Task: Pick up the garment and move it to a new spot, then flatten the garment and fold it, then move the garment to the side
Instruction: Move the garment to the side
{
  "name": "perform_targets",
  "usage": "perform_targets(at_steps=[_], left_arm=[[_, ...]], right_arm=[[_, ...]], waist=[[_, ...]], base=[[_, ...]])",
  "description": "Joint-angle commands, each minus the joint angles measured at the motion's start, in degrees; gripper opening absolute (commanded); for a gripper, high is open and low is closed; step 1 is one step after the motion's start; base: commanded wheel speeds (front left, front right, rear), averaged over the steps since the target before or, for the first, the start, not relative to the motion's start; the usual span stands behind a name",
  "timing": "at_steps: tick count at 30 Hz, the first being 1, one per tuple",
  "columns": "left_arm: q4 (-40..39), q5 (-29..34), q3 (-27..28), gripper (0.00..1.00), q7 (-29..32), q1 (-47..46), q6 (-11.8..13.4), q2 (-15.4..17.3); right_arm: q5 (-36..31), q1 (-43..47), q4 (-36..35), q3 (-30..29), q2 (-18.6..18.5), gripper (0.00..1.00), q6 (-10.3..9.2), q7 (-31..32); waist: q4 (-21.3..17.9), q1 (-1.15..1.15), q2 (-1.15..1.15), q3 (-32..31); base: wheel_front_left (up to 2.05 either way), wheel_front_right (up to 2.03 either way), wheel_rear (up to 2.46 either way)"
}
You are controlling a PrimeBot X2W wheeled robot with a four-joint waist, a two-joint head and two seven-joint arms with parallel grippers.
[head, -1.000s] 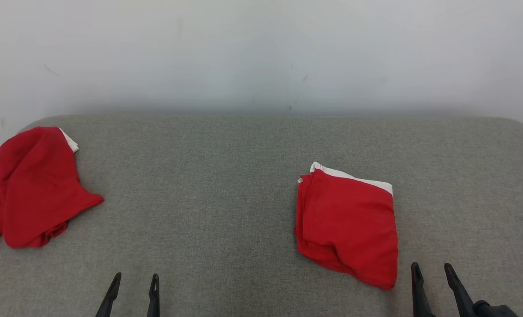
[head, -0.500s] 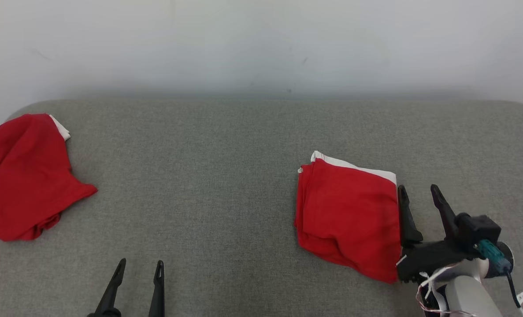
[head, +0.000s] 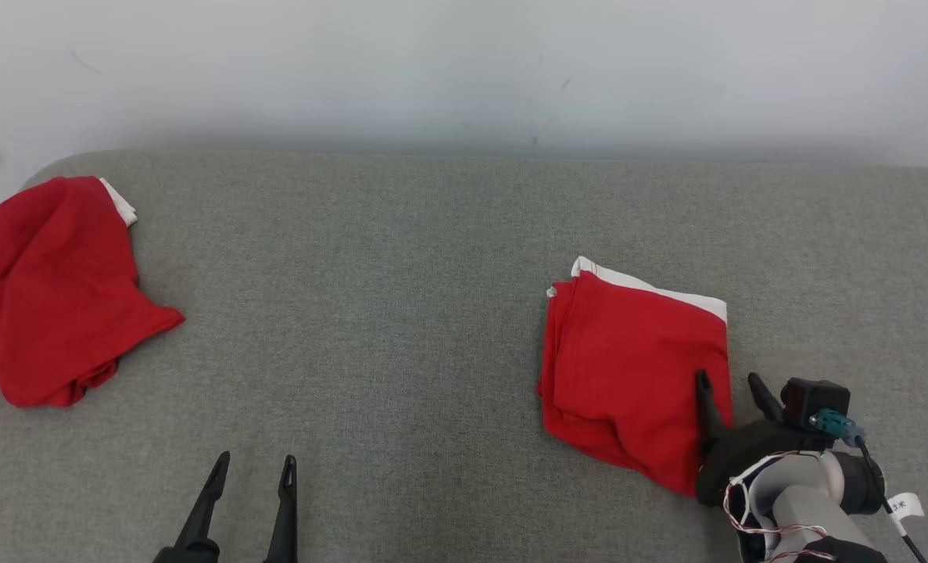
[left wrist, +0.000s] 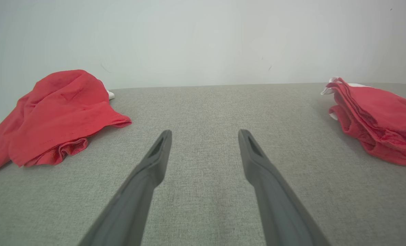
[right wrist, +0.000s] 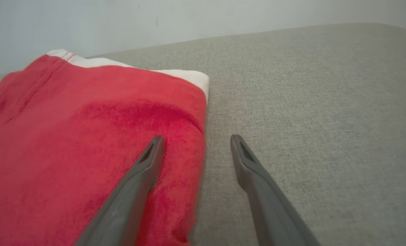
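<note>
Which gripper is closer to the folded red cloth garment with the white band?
Right. The right gripper straddles the right edge of the folded red cloth garment, one finger over the fabric, the other over the grey upholstered surface. The left gripper sits well off to its left.

a grey fabric-covered bench with rounded far corners spans the head view, its far edge meeting a pale wall. two pieces of cloth lie directly on it, well apart. toward the right sits a folded red garment, a rough rectangle of stacked layers with a white band along its far edge. the layered folds show on its left side. at the far left lies a crumpled red garment, loosely heaped, with a bit of white at its far tip. it reaches the bench's left edge, and whether it hangs over cannot be told. the grey weave between them looks even and unwrinkled.
</note>
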Motion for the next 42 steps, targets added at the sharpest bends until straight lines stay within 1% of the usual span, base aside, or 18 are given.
perform_targets(at_steps=[1, 11, 12, 13, 16, 20, 25, 28, 33, 34, 35, 40, 41, 42], left_arm=[[0.2, 0.0, 0.0, 1.0, -0.2, -0.8, 0.0, -0.1], [0.3, 0.2, -0.8, 1.0, -0.2, -2.1, -0.1, 0.0], [0.3, 0.1, -0.7, 1.0, -0.2, -2.1, -0.1, 0.0], [0.4, 0.0, -0.7, 1.0, -0.2, -2.0, -0.1, -0.1], [0.6, -0.4, -0.5, 1.0, -0.2, -1.7, -0.1, 0.0], [-0.2, -1.2, 0.3, 1.0, -0.2, -1.1, 0.2, -0.1], [-1.1, -2.6, -0.1, 1.0, -0.2, -2.4, 0.8, -0.1], [-1.7, -3.1, -1.2, 1.0, -0.2, -3.9, 1.0, 0.0], [-2.8, -2.9, -2.0, 1.0, -0.2, -6.3, 1.2, 0.0], [-2.8, -2.9, -2.0, 1.0, -0.2, -6.3, 1.2, 0.0], [-3.1, -2.7, -1.9, 1.0, -0.2, -6.8, 1.2, 0.0], [-5.7, -1.7, -1.2, 1.0, -0.2, -8.7, 0.9, 0.0], [-6.9, -1.5, -1.1, 1.0, -0.2, -9.3, 0.8, 0.0], [-7.5, -1.6, -1.2, 1.0, -0.2, -9.6, 0.7, -0.1]], right_arm=[[0.5, -0.7, 1.1, 0.4, 0.7, 1.0, -0.14, 0.0], [5.1, -4.2, 12.2, 2.6, 2.8, 1.0, -0.14, 0.6], [6.0, -4.5, 12.8, 2.6, 3.0, 0.45, -0.14, 0.8], [6.5, -4.8, 13.1, 3.0, 3.1, 0.0, -0.13, 0.8], [6.1, -5.1, 13.7, 5.4, 3.1, 0.0, -0.13, 0.6], [4.1, -7.1, 12.4, 8.2, -0.8, 0.0, -0.17, 0.2], [1.4, -10.6, 9.7, 11.9, -4.1, 0.0, -0.15, 0.0], [-0.1, -13.4, 9.7, 15.6, -7.1, 0.0, -0.15, 0.0], [-0.7, -18.1, 10.1, 22.9, -12.4, 0.0, -0.15, 1.7], [-0.7, -18.1, 10.1, 22.9, -12.4, 0.0, -0.15, 1.7], [-0.4, -19.1, 10.0, 24.4, -13.3, 0.0, -0.15, 2.2], [1.3, -23.8, 10.0, 31.0, -19.7, 0.0, -0.15, 4.6], [1.8, -25.8, 9.6, 33.8, -22.1, 0.0, -0.15, 5.1], [2.3, -26.8, 9.4, 34.9, -23.2, 0.0, -0.15, 5.6]], waist=[[0.0, -0.01, 0.0, 0.1], [0.4, -0.01, 0.0, 0.9], [0.4, -0.01, 0.0, 1.0], [0.5, -0.01, 0.0, 1.0], [0.5, -0.01, 0.0, 1.1], [-0.6, -0.01, 0.0, 2.0], [-3.2, -0.01, 0.0, 4.6], [-4.3, -0.01, 0.0, 6.2], [-5.6, -0.01, 0.0, 9.5], [-5.6, -0.01, 0.0, 9.5], [-5.9, -0.01, 0.0, 10.3], [-6.9, -0.01, 0.0, 12.7], [-7.2, -0.01, 0.0, 13.4], [-7.3, -0.01, 0.0, 13.8]], base=[[0.0, 0.0, 0.0], [0.0, 0.0, 0.0], [0.0, 0.0, 0.0], [0.0, 0.0, 0.0], [0.0, 0.0, 0.0], [0.0, 0.0, 0.0], [0.0, 0.0, 0.0], [0.0, 0.0, 0.0], [0.0, 0.0, 0.0], [0.0, 0.0, 0.0], [0.0, 0.0, 0.0], [0.0, 0.0, 0.0], [0.0, 0.0, 0.0], [0.0, 0.0, 0.0]])
